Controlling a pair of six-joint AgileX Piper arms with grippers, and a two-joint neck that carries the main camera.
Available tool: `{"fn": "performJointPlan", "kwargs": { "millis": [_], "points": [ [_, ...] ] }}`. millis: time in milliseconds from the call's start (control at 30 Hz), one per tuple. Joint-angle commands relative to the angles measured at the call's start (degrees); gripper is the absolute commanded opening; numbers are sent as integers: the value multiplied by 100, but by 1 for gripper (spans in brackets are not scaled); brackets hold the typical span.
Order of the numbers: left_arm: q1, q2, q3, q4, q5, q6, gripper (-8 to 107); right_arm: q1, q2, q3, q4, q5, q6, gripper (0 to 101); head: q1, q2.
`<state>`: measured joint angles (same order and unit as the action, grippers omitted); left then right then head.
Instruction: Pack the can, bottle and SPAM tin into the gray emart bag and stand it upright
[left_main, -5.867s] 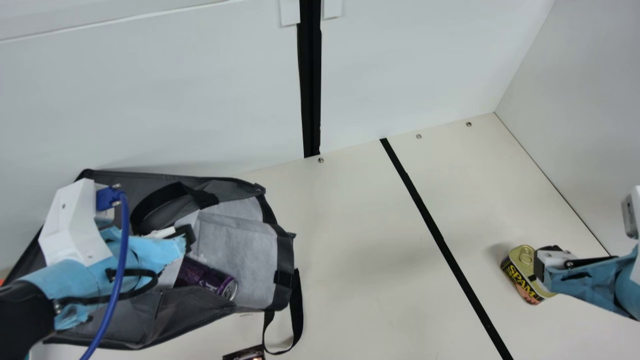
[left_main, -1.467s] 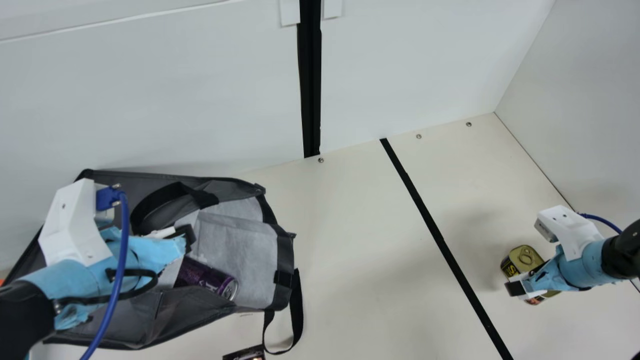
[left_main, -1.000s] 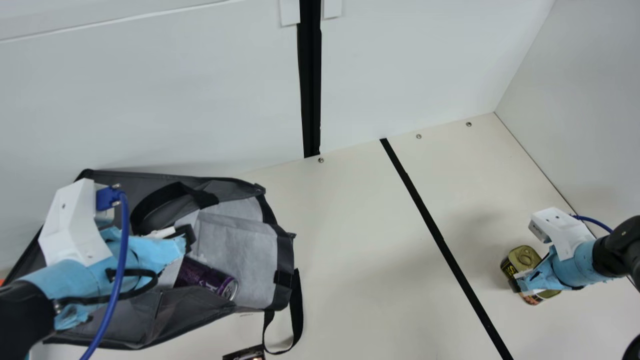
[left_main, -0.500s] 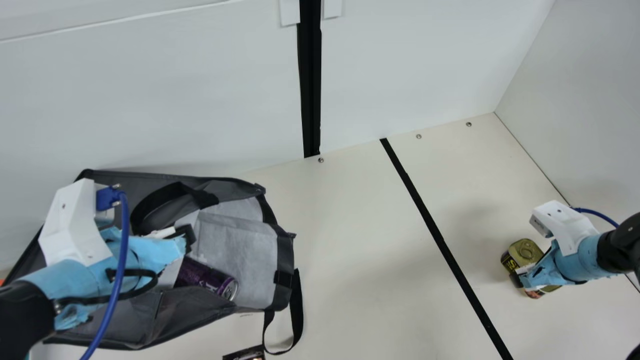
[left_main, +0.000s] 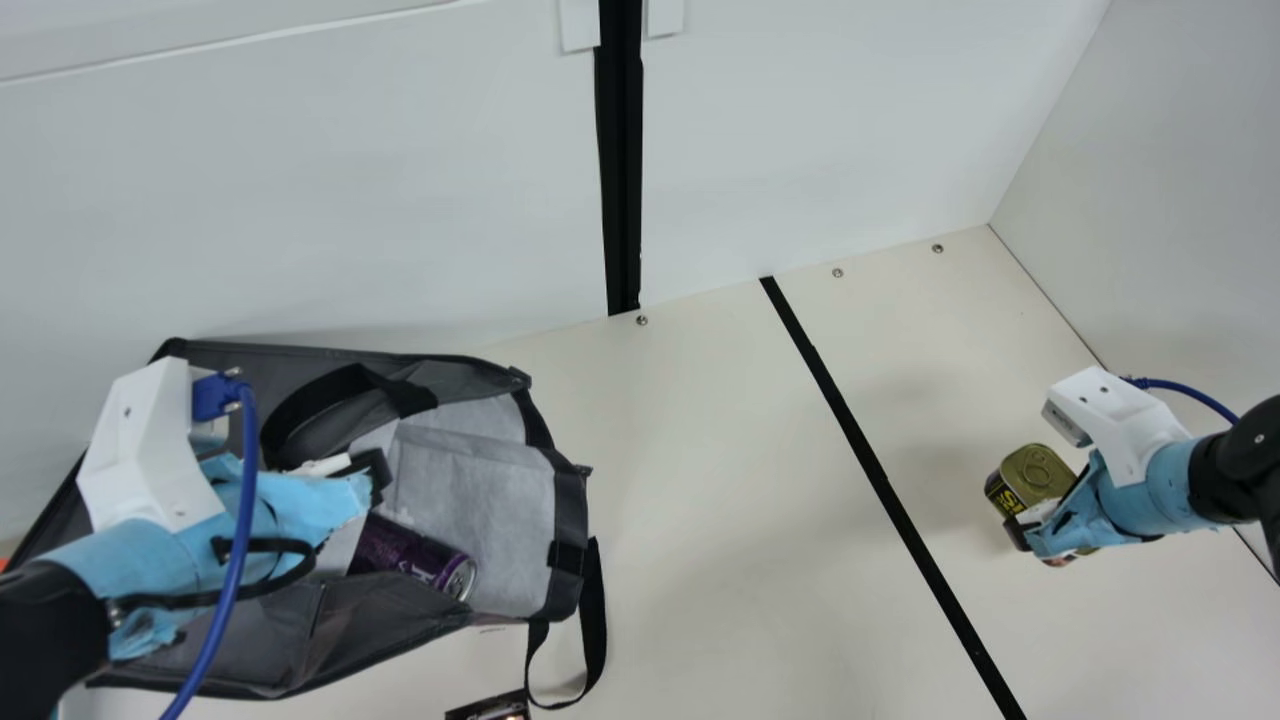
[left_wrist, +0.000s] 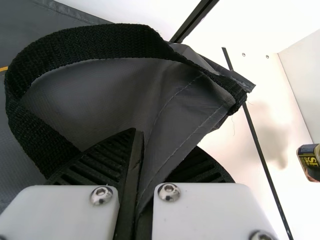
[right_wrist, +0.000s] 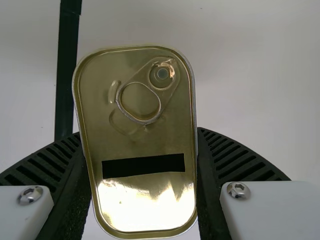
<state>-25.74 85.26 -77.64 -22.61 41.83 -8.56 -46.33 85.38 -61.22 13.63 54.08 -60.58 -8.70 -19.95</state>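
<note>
Right gripper (left_main: 1045, 515) is clamped on the SPAM tin (left_main: 1030, 470), a ribbed finger against each long side and its pull-ring lid facing the wrist camera, right of the black stripe (left_main: 870, 460) along the cream table (left_main: 740, 480). Well apart, the left gripper (left_main: 375, 475) pinches a fold of the gray emart bag (left_main: 370, 625); inside it a purple can (left_main: 410, 555) lies on its side.
</note>
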Motion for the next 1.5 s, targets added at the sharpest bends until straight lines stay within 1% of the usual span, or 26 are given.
{"fn": "performJointPlan", "kwargs": {
  "millis": [0, 367, 633, 800, 1033, 1467],
  "points": [
    [0, 0, 0, 0, 0, 0, -8, 135, -84, -1, -48, 52, 109, 0, -130, -5],
    [0, 0, 0, 0, 0, 0, -8, 1062, -455, -22, -296, 208, 761, 0, -130, -5],
    [0, 0, 0, 0, 0, 0, -8, 1841, -472, -194, -297, 329, 1000, 0, -130, -5],
    [0, 0, 0, 0, 0, 0, -8, 2226, -347, -386, -219, 408, 955, 0, -130, -5],
    [0, 0, 0, 0, 0, 0, -8, 2614, -180, -603, -63, 514, 754, 0, -130, -5],
    [0, 0, 0, 0, 0, 0, -8, 3244, -91, -756, 159, 672, 417, 0, -130, -5]
  ]
}}
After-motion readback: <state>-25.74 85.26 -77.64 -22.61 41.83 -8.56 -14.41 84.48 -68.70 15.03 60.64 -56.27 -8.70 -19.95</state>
